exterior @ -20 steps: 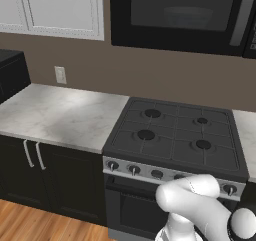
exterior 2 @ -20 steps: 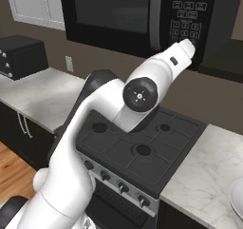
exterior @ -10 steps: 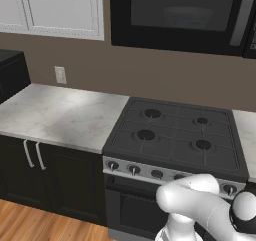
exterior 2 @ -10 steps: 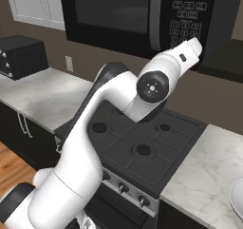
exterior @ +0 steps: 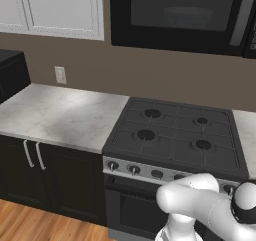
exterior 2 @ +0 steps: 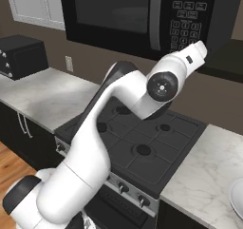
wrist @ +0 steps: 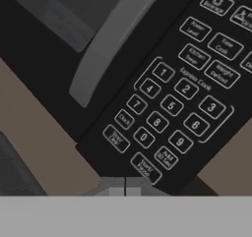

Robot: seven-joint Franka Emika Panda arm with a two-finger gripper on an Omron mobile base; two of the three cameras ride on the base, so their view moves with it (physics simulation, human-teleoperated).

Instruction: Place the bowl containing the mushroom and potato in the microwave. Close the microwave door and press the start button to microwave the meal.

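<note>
Hand (wrist: 125, 186) risen toward microwave (exterior 2: 142, 14) keypad (wrist: 172, 103)

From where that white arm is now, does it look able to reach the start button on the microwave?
Probably yes. The shut pincer is still short of the keypad panel of the microwave, just below the bottom-row start button. The microwave door is closed, and nothing lies between pincer and button.
</note>
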